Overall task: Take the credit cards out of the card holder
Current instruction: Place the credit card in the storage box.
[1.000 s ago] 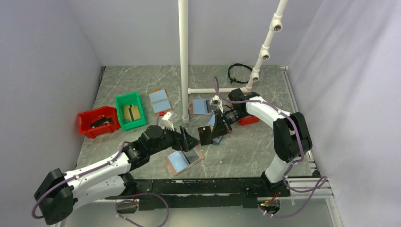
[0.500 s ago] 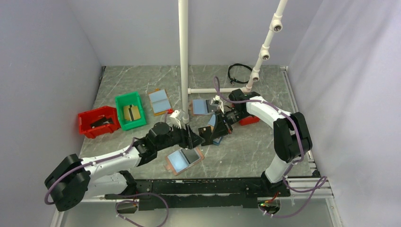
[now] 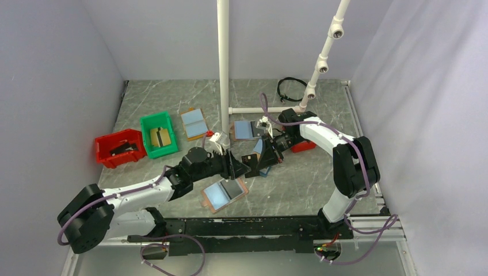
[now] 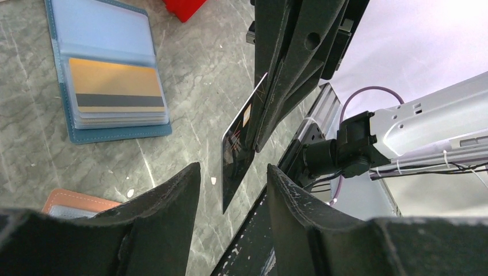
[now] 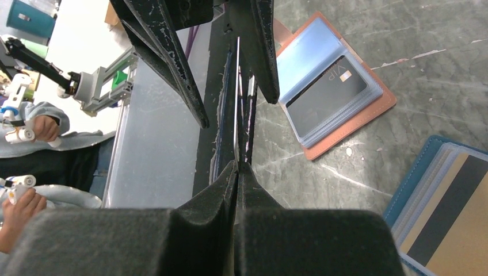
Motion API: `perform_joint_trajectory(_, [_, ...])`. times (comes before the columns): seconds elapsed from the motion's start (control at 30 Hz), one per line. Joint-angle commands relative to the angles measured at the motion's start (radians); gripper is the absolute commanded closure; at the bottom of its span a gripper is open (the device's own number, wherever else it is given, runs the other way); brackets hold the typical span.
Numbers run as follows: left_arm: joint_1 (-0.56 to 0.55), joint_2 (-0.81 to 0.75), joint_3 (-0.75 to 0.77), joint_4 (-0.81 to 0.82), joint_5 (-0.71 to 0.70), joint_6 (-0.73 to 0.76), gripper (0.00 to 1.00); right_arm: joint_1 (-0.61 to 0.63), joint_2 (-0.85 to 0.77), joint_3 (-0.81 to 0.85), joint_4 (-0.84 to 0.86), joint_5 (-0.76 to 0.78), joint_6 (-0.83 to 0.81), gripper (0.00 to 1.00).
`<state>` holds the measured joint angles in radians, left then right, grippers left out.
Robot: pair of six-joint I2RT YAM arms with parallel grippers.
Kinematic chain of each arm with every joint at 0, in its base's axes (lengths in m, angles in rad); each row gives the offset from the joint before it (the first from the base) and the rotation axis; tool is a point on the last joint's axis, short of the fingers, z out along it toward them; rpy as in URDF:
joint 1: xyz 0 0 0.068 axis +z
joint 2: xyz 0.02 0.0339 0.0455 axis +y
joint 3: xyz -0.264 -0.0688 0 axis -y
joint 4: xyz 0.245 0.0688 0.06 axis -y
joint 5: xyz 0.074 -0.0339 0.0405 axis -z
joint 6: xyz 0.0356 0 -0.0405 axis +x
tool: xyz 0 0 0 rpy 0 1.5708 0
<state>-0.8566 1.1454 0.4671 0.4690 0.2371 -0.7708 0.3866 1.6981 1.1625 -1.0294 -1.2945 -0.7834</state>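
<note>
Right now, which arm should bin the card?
Left: the left end effector straddles the card pinched by the right end effector, and the red bin and green bin sit on its side.

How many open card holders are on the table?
4: tan-rimmed half-grey holder front centre; tan-rimmed all-blue holder back left; blue holder back centre; navy-rimmed holder mid-table, partly hidden.

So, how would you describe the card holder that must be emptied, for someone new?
From the tall white pole on the grey table, come straight toward the near edge; the card holder lies open there, closest to that edge. It joins a tan-brown rim with a dark grey card in one half; the other half is plain light blue.
</note>
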Motion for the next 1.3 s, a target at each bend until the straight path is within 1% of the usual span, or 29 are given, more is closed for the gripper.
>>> perform_joint_trajectory(0.0, [0.003,0.013,0.038,0.057,0.022,0.007,0.5,-0.006,-0.015,0.04,-0.013,-0.049,-0.045,1.0])
perform_joint_trajectory(0.03, [0.005,0.013,0.038,0.057,0.024,0.008,0.52,-0.007,-0.016,0.04,-0.013,-0.05,-0.046,1.0])
perform_joint_trajectory(0.1, [0.005,0.015,0.04,0.056,0.028,0.011,0.61,-0.006,-0.015,0.04,-0.015,-0.05,-0.048,1.0])
perform_joint_trajectory(0.13, [0.004,0.017,0.042,0.054,0.029,0.014,0.68,-0.006,-0.014,0.04,-0.017,-0.053,-0.051,1.0])
perform_joint_trajectory(0.17, [0.004,0.02,0.046,0.051,0.032,0.015,0.78,-0.006,-0.015,0.04,-0.017,-0.055,-0.05,1.0])
perform_joint_trajectory(0.2, [0.004,0.022,0.048,0.05,0.038,0.02,0.91,-0.006,-0.016,0.039,-0.015,-0.054,-0.05,1.0])
perform_joint_trajectory(0.23, [0.004,0.026,0.048,0.054,0.046,0.023,1.0,-0.007,-0.017,0.038,-0.015,-0.057,-0.05,1.0])
perform_joint_trajectory(0.3, [0.004,0.026,0.038,0.075,0.064,0.032,1.0,-0.006,-0.019,0.036,-0.009,-0.054,-0.04,1.0])
perform_joint_trajectory(0.33, [0.004,0.023,0.032,0.083,0.065,0.031,1.0,-0.007,-0.02,0.033,0.003,-0.049,-0.026,0.96])
perform_joint_trajectory(0.4, [0.007,0.003,0.03,0.049,0.055,0.036,1.0,-0.006,-0.026,0.031,0.03,-0.019,0.013,0.78])
perform_joint_trajectory(0.43, [0.009,-0.015,0.036,-0.012,0.041,0.041,1.0,-0.006,-0.035,0.026,0.058,0.001,0.045,0.69])
perform_joint_trajectory(0.47, [0.011,-0.037,0.042,-0.081,0.023,0.05,1.0,-0.008,-0.049,0.016,0.092,0.023,0.079,0.65])
perform_joint_trajectory(0.53, [0.013,-0.093,0.037,-0.21,-0.008,0.059,1.0,-0.008,-0.084,-0.011,0.162,0.053,0.151,0.6])
perform_joint_trajectory(0.6, [0.019,-0.164,0.03,-0.329,-0.046,0.052,1.0,-0.008,-0.118,-0.038,0.234,0.095,0.223,0.53])
perform_joint_trajectory(0.63, [0.023,-0.2,0.035,-0.413,-0.072,0.046,1.0,-0.008,-0.133,-0.044,0.254,0.121,0.242,0.51])
perform_joint_trajectory(0.7, [0.031,-0.277,0.058,-0.621,-0.157,0.016,1.0,-0.009,-0.152,-0.045,0.262,0.15,0.25,0.49])
perform_joint_trajectory(0.83, [0.037,-0.411,0.117,-0.992,-0.369,-0.09,1.0,-0.01,-0.177,-0.053,0.283,0.171,0.264,0.49])
perform_joint_trajectory(0.9, [0.039,-0.451,0.161,-1.143,-0.488,-0.13,1.0,-0.01,-0.178,-0.052,0.284,0.176,0.268,0.49])
perform_joint_trajectory(0.93, [0.04,-0.455,0.183,-1.244,-0.546,-0.15,1.0,-0.009,-0.177,-0.051,0.282,0.177,0.266,0.49])
perform_joint_trajectory(1.0, [0.043,-0.441,0.231,-1.371,-0.648,-0.191,1.0,-0.009,-0.175,-0.052,0.285,0.179,0.269,0.49])
perform_joint_trajectory(1.07, [0.05,-0.411,0.284,-1.453,-0.731,-0.207,1.0,-0.009,-0.175,-0.053,0.287,0.182,0.272,0.49])
perform_joint_trajectory(1.13, [0.066,-0.382,0.327,-1.476,-0.796,-0.172,1.0,-0.009,-0.175,-0.055,0.288,0.182,0.275,0.49])
perform_joint_trajectory(1.23, [0.145,-0.368,0.347,-1.406,-0.84,-0.034,1.0,-0.009,-0.177,-0.055,0.288,0.181,0.275,0.49])
perform_joint_trajectory(1.27, [0.193,-0.371,0.344,-1.363,-0.818,0.019,1.0,-0.009,-0.179,-0.057,0.29,0.181,0.276,0.49])
